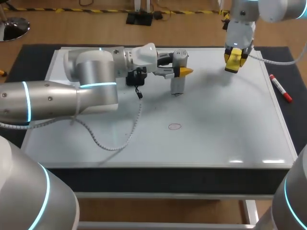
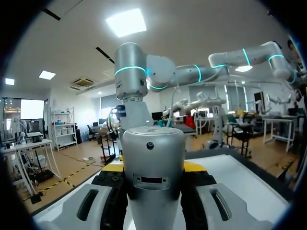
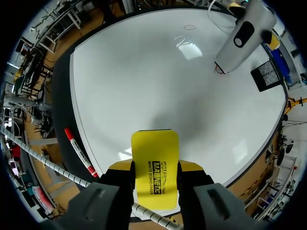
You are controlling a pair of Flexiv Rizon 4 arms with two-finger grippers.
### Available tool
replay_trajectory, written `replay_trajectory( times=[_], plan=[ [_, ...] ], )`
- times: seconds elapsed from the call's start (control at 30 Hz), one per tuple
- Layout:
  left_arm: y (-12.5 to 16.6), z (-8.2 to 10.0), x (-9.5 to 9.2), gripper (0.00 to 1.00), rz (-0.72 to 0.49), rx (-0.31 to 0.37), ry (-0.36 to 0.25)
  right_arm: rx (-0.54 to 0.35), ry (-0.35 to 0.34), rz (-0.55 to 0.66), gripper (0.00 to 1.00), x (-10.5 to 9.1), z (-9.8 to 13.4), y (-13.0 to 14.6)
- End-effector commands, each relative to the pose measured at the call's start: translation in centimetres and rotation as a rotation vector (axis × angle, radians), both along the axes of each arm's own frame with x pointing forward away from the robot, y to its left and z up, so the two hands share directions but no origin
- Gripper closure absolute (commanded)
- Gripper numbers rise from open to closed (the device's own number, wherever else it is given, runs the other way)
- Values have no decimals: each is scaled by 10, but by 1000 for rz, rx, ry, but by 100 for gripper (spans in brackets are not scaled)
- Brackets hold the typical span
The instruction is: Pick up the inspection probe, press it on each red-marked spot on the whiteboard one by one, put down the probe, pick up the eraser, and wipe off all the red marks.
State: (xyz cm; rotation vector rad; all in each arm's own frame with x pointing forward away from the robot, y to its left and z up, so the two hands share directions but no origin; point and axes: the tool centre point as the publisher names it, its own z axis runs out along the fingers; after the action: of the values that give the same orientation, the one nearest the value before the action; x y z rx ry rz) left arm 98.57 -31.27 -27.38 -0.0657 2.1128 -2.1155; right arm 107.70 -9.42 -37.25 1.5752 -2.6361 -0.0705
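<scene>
Standing upright in the upper middle of the frame, the inspection probe (image 1: 178, 86) is clenched in the jaws of the left gripper (image 1: 181, 71), tip on the whiteboard (image 1: 216, 124). It seems hard, smooth and light, best held mid-body. The eraser (image 3: 154, 148) is gripped by the right gripper (image 3: 154, 168), upper right.

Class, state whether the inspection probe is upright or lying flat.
Upright: the probe stands tip-down on the whiteboard, held between the left gripper's fingers.
</scene>
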Motion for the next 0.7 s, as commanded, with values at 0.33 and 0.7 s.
replay_trajectory(
  times=[0.33, 0.7],
  plan=[
    [-7, -8, 7, 100, -9, -13, 8, -2, 4, 3, 100, 2, 1, -1],
    [-6, -13, 5, 100, 0, -19, 22, -2, 4, 3, 100, 2, 1, -1]
  ],
)
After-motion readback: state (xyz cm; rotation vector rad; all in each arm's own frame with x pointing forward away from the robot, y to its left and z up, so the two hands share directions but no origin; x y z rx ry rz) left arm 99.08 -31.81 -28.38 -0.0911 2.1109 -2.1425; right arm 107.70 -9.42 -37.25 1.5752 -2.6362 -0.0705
